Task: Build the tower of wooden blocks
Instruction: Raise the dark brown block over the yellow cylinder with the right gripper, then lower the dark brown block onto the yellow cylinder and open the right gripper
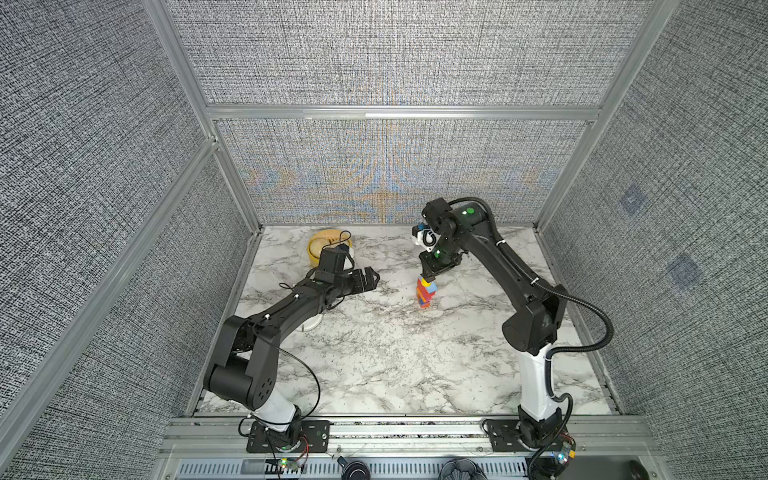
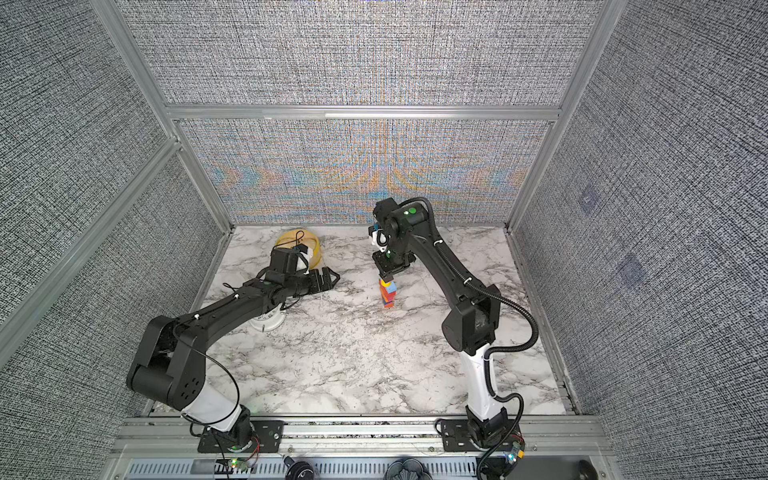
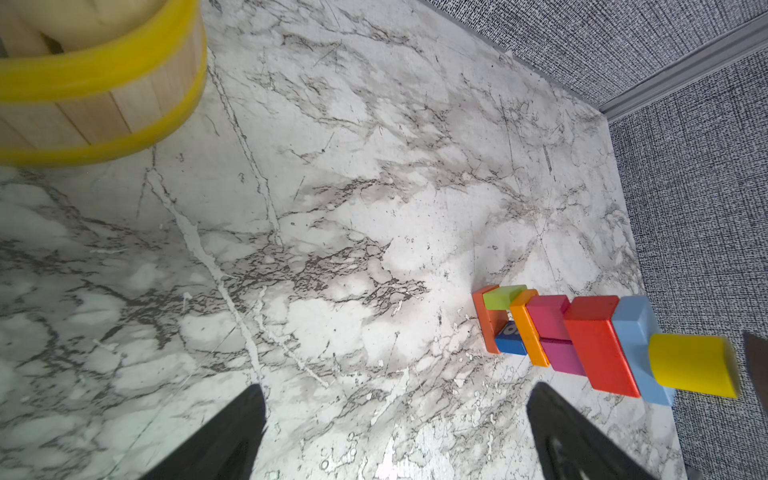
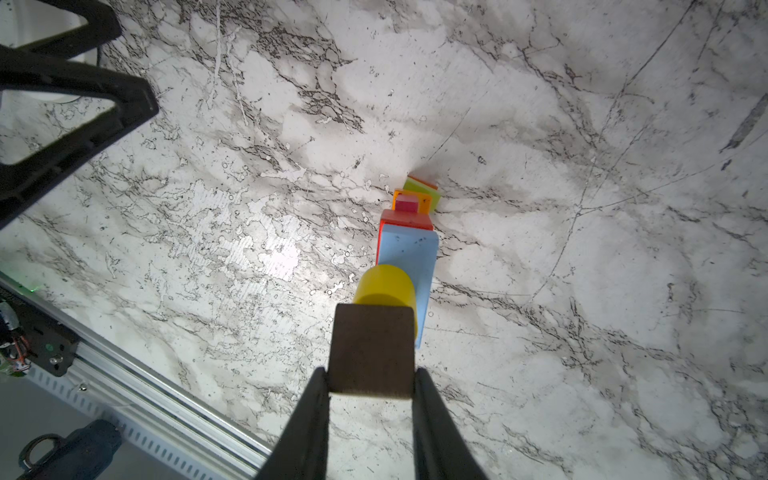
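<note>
**Position of work.** The tower (image 1: 427, 291) stood upright on the marble bench (image 1: 374, 353), right of centre in both top views. It was one block wide and apart from everything else on the bench. The yellow cylinder (image 3: 692, 365) formed its top course and sat on a light blue block (image 4: 409, 253). Red, pink, orange, lime and blue pieces lay below.

**Right tool.** The right tool (image 4: 372, 376) pointed straight down over the column, pinching a dark brown block (image 4: 372, 345) by two opposite side faces. The block hung directly above the cylinder. Whether it touched the cylinder could not be told.

**Left tool.** The left tool (image 1: 368, 282) was spread wide and empty. It hung well to the left of the tower, near the yellow-rimmed basket (image 3: 104, 70).

**Handling assessment.**
- The blocks appeared small, rigid and light, and their painted faces were likely somewhat slick.
- The brown block looked matt and probably offered better purchase.
- The grip on its flat sides, low enough to leave the underside clear, seemed correct.
- The cylinder's top face was narrower than the blue block beneath it and sat off to one side of it, so the landing area was judged small.
- The courses below were visibly staggered, so the column would likely tolerate little sideways push.
- A level, centred set-down and a straight release appeared advisable.
</note>
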You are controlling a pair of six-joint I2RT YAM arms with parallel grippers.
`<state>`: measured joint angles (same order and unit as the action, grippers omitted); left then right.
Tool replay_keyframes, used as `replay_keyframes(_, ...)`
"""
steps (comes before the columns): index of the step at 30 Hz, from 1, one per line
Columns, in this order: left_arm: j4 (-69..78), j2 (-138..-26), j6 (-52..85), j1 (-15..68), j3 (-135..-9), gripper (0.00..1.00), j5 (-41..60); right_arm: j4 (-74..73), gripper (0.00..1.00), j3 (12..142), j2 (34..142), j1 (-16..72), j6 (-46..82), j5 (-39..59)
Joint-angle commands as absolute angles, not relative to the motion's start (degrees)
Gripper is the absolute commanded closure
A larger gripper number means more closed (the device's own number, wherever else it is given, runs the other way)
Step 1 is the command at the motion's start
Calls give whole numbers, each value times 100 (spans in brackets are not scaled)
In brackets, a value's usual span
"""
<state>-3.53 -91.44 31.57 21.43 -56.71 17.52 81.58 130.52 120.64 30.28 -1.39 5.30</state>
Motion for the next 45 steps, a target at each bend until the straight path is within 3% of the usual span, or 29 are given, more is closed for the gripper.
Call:
replay_keyframes(1,-308,-9141,3095,2142,-5705,1,1747,8201,70,13056,12107,3032,-156,490)
replay_keyframes(12,-305,-9132,3103,2144,-5695,1,1749,8178,68,13064,12110,3046,-149,466)
replay_keyframes(22,-315,-9141,3094,2136,-5704,1,1734,8183,57,13055,12091,3054,-149,416)
replay_keyframes(31,-332,-9124,3111,2139,-5704,1,1706,8126,54,13047,12016,3059,-158,348)
replay_keyframes(39,-471,-8925,3146,2139,-5721,1,1644,7608,54,12537,11399,3063,-115,202)
replay_keyframes(45,-944,-8519,3064,2141,-5909,1,1388,6803,53,11565,10343,3049,-55,-53)
